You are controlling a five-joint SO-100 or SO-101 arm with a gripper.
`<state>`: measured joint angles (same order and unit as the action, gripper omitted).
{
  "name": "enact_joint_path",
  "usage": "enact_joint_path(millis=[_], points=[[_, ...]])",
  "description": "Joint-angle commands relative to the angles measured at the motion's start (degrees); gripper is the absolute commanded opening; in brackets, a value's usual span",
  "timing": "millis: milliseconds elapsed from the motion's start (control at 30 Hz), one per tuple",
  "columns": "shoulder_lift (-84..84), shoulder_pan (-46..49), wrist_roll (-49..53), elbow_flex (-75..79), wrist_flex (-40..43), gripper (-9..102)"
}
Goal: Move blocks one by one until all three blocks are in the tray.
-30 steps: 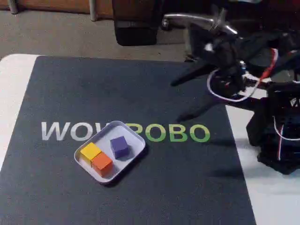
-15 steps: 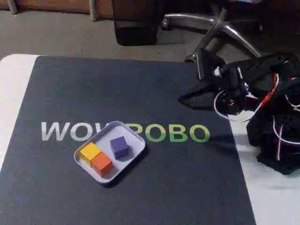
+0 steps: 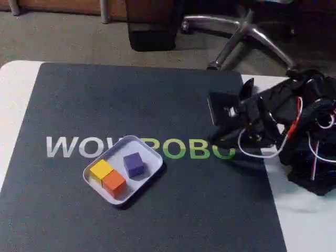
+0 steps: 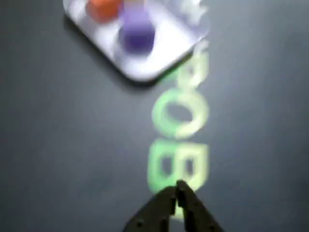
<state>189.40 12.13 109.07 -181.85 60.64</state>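
Note:
The pale tray lies on the dark mat, left of centre in the fixed view. Inside it sit the yellow block, the orange block and the purple block. My gripper hangs low over the mat at the right, well apart from the tray, above the green lettering. The blurred wrist view has the tray at the top with the orange block and purple block in it. At its bottom edge my gripper is shut, with nothing between its tips.
A dark mat with WOWROBO lettering covers the white table. The arm's base and wires fill the right side. A chair base stands on the floor behind the table.
The arm has folded back and down toward its base at the right. The gripper dropped from high above the mat to just over the green letters. The blocks and tray have not moved.

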Motion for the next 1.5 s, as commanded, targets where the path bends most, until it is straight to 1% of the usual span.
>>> enact_joint_path(millis=[0,100,133,267,500,700,800,967,1133,1233,1467], points=[[0.18,-1.49,-0.18,0.26,6.33,-8],[0.18,-2.72,-0.18,0.26,11.69,-8],[0.18,-3.25,-1.41,0.26,12.30,-8],[0.18,-7.82,-7.12,0.26,13.36,-8],[0.18,-15.29,-9.32,0.18,13.18,-8],[0.18,-18.19,-12.57,0.18,12.74,-8],[0.18,-18.81,-12.57,0.18,12.74,-7],[0.18,-17.23,-12.22,0.18,12.92,-7],[0.18,-9.40,-12.22,0.18,12.74,-8],[0.18,-6.33,-12.13,0.18,12.74,-7],[0.18,-5.54,-12.13,0.18,12.83,-6]])
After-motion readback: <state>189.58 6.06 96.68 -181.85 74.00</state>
